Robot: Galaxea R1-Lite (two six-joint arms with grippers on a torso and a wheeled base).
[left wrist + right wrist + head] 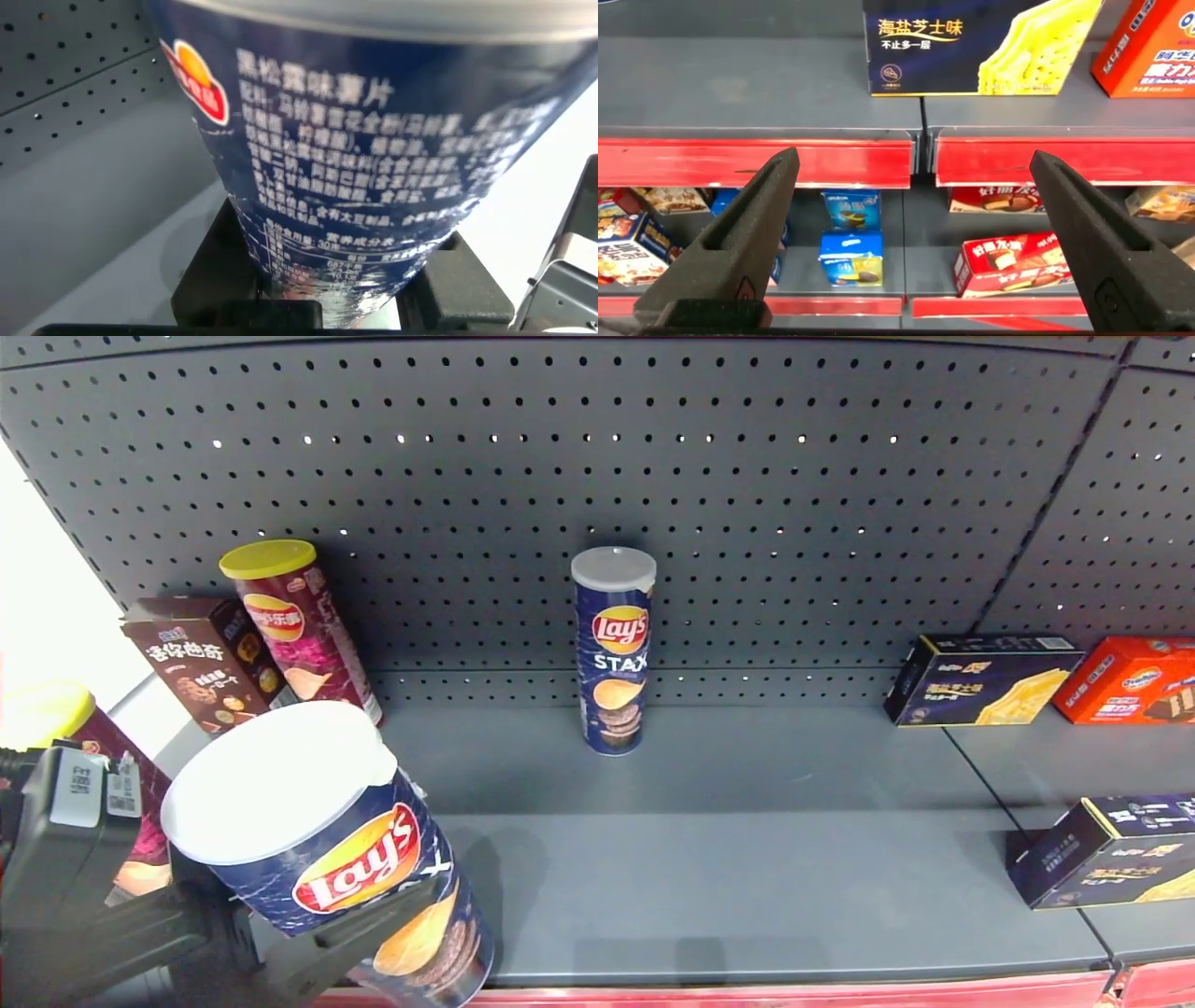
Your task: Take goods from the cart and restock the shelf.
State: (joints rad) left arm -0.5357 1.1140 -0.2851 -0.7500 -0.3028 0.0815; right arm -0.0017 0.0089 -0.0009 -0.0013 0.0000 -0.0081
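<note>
The left tool [280, 919] grips a tilted blue chip can [327, 840] at the shelf's [747, 859] front edge. A second blue can [613, 649] stands well beyond this tool, against the pegboard. The right tool [915, 243] is spread wide, facing the red shelf rail [831, 161], with a dark cracker box [980, 47] just beyond.

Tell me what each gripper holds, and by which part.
The left gripper holds the blue chip can by its lower half. The right gripper is open and holds nothing.

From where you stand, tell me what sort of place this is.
Probably a shop aisle: a grey pegboard shelf with red price rails, boxed snacks, a shelved chip can, and a second can in the left end effector.
</note>
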